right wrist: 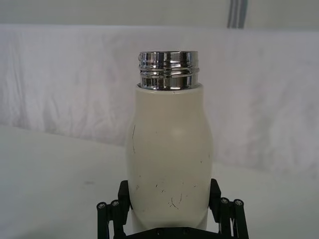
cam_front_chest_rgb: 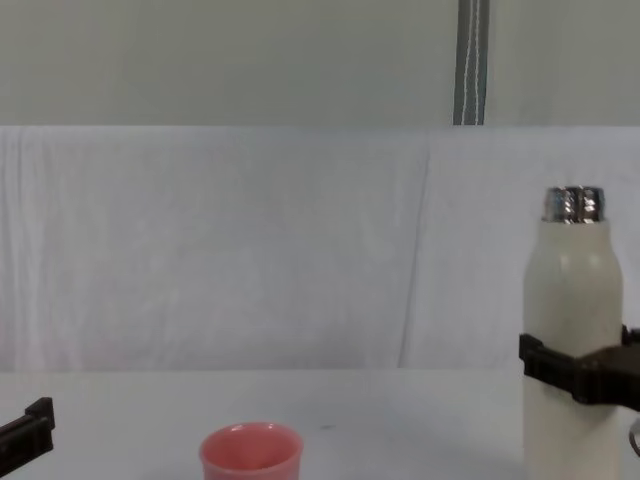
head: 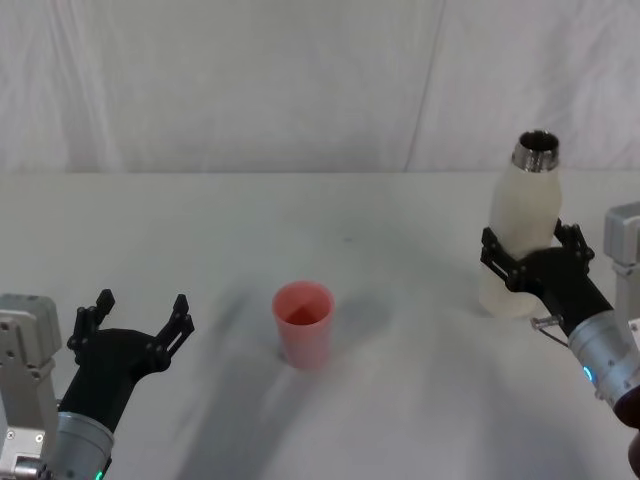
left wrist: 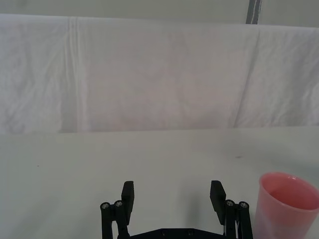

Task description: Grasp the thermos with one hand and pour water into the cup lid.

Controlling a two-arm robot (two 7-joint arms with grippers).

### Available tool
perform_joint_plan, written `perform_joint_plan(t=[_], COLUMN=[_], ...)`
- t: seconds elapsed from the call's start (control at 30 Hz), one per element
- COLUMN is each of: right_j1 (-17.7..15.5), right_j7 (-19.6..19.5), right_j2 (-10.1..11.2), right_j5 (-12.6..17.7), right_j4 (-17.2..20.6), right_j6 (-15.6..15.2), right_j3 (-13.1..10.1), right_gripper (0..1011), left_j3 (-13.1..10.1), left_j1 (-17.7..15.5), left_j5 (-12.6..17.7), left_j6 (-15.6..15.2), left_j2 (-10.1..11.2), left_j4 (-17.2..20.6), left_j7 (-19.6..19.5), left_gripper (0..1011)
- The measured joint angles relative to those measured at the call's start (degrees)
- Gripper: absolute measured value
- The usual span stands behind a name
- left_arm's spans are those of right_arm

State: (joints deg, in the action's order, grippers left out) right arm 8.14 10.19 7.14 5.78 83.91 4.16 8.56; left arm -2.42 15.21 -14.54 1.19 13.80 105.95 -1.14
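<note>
The cream-white thermos (head: 522, 215) stands upright on the table at the right, its steel neck open at the top. My right gripper (head: 530, 238) holds it low on the body, one black finger against each side; the right wrist view shows the fingers (right wrist: 124, 191) touching the thermos (right wrist: 169, 149). In the chest view the thermos (cam_front_chest_rgb: 572, 290) stands with the gripper (cam_front_chest_rgb: 578, 372) across it. The pink cup lid (head: 303, 320) stands upright mid-table, well left of the thermos. My left gripper (head: 142, 302) hovers open left of the cup lid (left wrist: 288, 204). No water is visible.
A white cloth hangs as a backdrop behind the table. A wide stretch of bare table lies between the cup lid and the thermos.
</note>
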Motion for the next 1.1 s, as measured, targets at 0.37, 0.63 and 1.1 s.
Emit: perform_joint_plan(t=[0.37, 0.63, 1.1], right_j1=[3.9, 5.9, 7.2], right_j7=[0.6, 0.9, 2.6], right_j2=[2.9, 6.6, 10.1], right_j5=[-5.8, -13.5, -21.9], right_j4=[1.3, 3.2, 5.8], right_j6=[-1.9, -1.5, -2.2], right_j3=[3.4, 6.8, 11.0], right_gripper=[951, 951, 951], left_j3=[0.0, 0.0, 0.0], left_j1=[0.0, 0.0, 0.0], left_j5=[0.0, 0.0, 0.0], left_j6=[0.0, 0.0, 0.0], left_j2=[0.0, 0.0, 0.0], left_j4=[0.0, 0.0, 0.0], left_j7=[0.0, 0.0, 0.0], left_gripper=[1001, 1001, 1001])
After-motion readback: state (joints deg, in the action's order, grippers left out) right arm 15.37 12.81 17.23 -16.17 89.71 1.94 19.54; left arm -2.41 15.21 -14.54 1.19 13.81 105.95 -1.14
